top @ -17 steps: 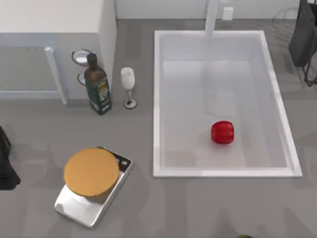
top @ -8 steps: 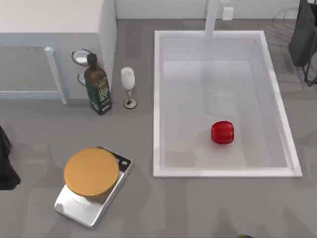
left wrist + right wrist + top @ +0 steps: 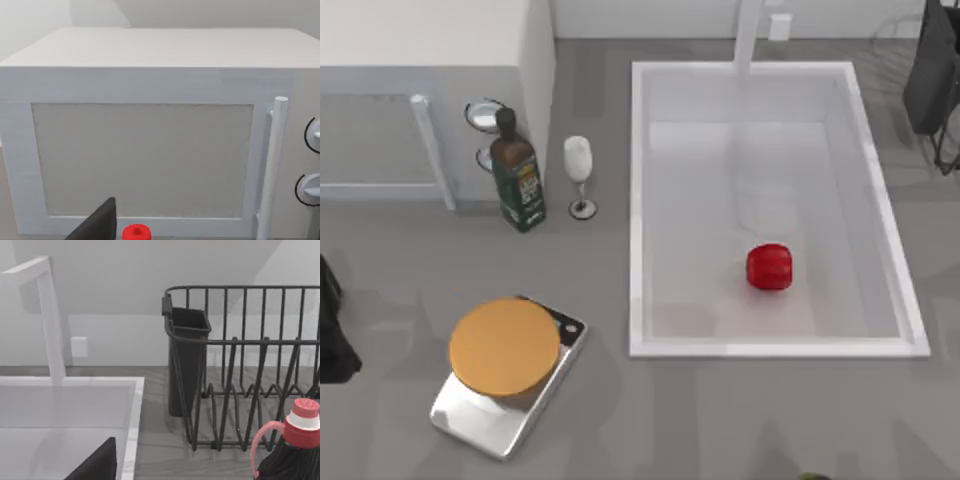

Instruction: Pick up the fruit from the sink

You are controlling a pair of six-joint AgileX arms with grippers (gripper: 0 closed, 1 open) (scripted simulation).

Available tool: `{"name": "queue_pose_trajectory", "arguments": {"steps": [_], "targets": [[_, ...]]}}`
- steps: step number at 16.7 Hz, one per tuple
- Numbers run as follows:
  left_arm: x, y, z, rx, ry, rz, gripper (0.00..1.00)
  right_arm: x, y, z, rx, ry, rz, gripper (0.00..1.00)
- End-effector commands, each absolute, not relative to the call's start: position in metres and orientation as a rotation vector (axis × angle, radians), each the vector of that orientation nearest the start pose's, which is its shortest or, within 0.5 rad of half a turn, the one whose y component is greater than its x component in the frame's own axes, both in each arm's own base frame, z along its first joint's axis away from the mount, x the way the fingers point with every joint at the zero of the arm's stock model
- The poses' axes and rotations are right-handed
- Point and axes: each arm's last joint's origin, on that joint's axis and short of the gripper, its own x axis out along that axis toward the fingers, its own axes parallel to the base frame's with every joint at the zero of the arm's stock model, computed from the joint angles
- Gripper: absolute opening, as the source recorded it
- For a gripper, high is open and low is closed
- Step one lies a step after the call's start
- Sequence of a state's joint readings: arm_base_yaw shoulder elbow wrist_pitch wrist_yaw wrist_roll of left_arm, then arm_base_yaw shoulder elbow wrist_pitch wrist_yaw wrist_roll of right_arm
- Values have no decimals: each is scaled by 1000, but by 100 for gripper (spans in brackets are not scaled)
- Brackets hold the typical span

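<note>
The fruit (image 3: 769, 267), small, glossy and red, lies alone on the floor of the sink (image 3: 770, 348), towards its front. The sink is a large white basin with a faucet post (image 3: 748, 35) at its back rim. My left arm (image 3: 332, 335) sits parked at the table's left edge, far from the sink. A dark part of my left gripper (image 3: 95, 227) faces a white microwave (image 3: 150, 145). A dark part of my right gripper (image 3: 97, 465) hangs well away from the sink's back corner (image 3: 131, 405) and the faucet post (image 3: 50, 320).
Left of the sink stand a dark bottle (image 3: 517, 175) and a wine glass (image 3: 579, 170); a silver scale with an orange disc (image 3: 505, 350) lies nearer the front. The microwave (image 3: 430, 40) fills the back left. A black dish rack (image 3: 932, 70) stands back right, with a red-capped bottle (image 3: 295, 445) nearby.
</note>
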State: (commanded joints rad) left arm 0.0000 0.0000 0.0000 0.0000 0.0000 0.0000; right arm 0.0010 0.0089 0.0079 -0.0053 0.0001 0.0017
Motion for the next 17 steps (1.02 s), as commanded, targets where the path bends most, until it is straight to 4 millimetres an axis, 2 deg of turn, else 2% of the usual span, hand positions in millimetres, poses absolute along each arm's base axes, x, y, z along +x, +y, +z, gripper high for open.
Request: {"name": "queue_pose_trajectory", "arguments": {"steps": [4,7,9,13,15,17], "targets": [[106,-1,160,0,0,0,100,109,1,183,25,94,13,100],[106,-1,160,0,0,0,100,118,4,213,56,220,30,100],[106,-1,160,0,0,0,100,132,8,236,78,327,42,100],[106,-1,160,0,0,0,100,181,22,275,117,587,63,100],[106,-1,160,0,0,0,100,215,34,287,129,732,69,100],[106,-1,160,0,0,0,100,253,50,289,132,880,70,100]]}}
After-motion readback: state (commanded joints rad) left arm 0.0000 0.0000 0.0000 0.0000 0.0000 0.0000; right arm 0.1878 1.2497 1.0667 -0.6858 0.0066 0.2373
